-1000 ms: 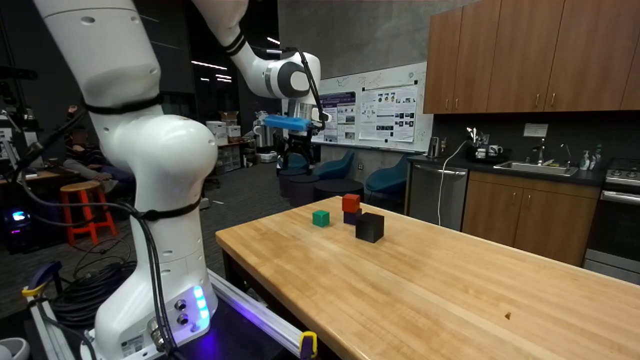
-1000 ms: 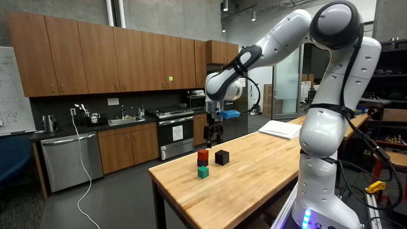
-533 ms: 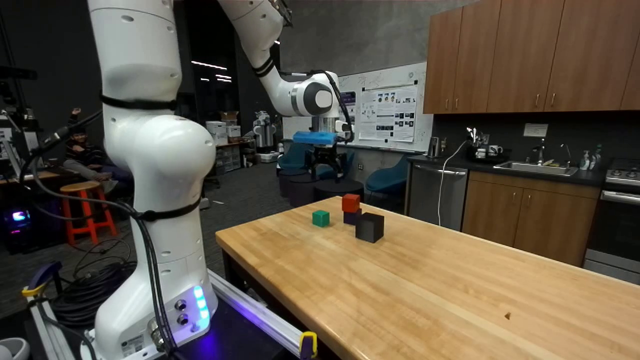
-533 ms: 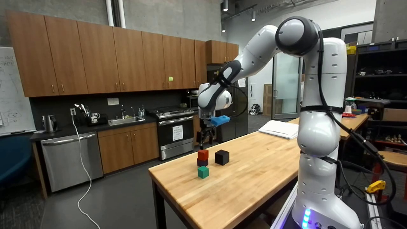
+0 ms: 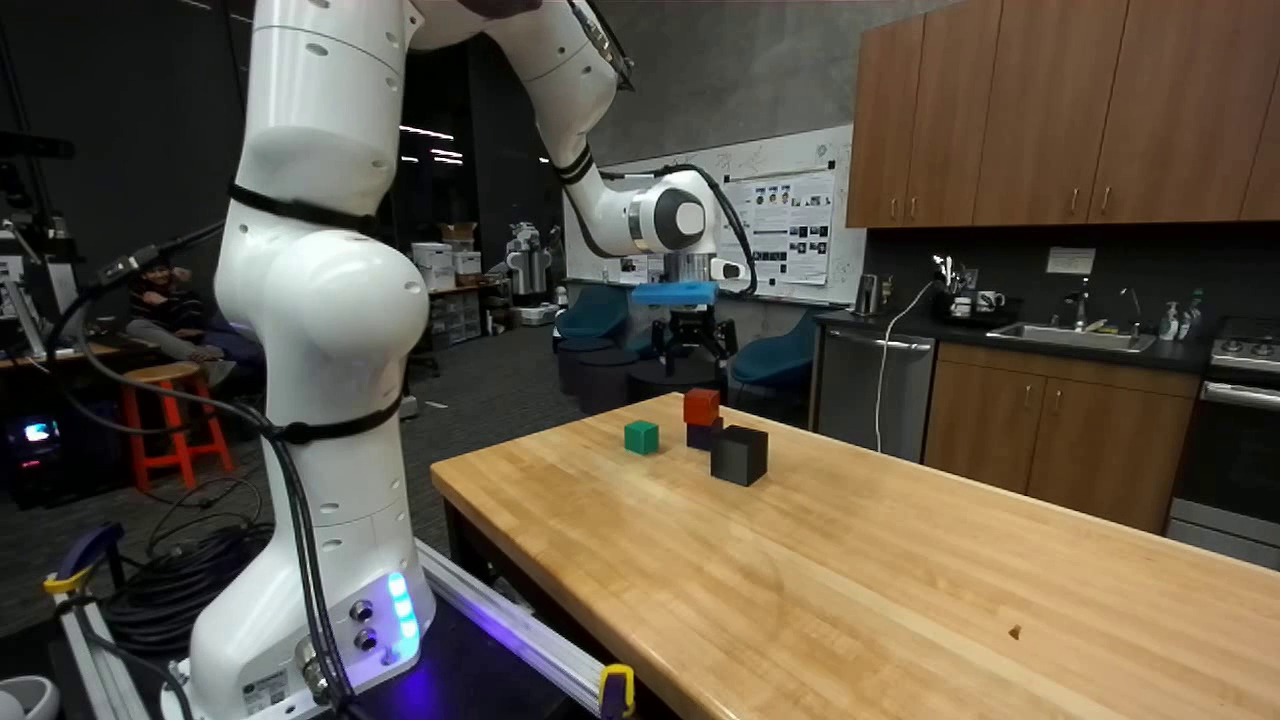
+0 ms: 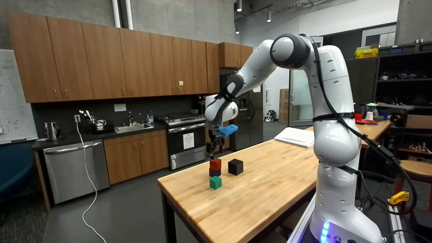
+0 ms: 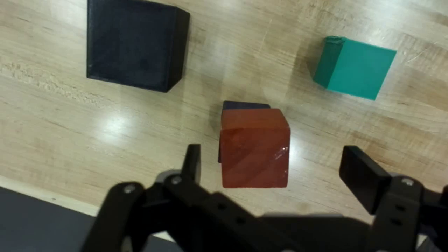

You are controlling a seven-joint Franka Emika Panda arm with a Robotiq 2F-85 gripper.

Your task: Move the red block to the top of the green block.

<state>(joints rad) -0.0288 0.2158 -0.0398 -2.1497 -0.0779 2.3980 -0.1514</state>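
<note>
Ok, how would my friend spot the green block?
Find the wooden table. Near one end, a red block sits on a dark block, with a bigger black block nearby. The green block sits on the table apart from these, nothing on top, and it's the only green one.

Wrist view: glare on tabletop (image 7: 115,126); shadow beside green block (image 7: 362,68); fingers (image 7: 365,180) soft-focused. Both exterior views: base lights (image 5: 403,607) glow blue.

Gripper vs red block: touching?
Apart. In the wrist view, the gripper is open, and bare table shows between the red block and the fingers on both sides.
</note>
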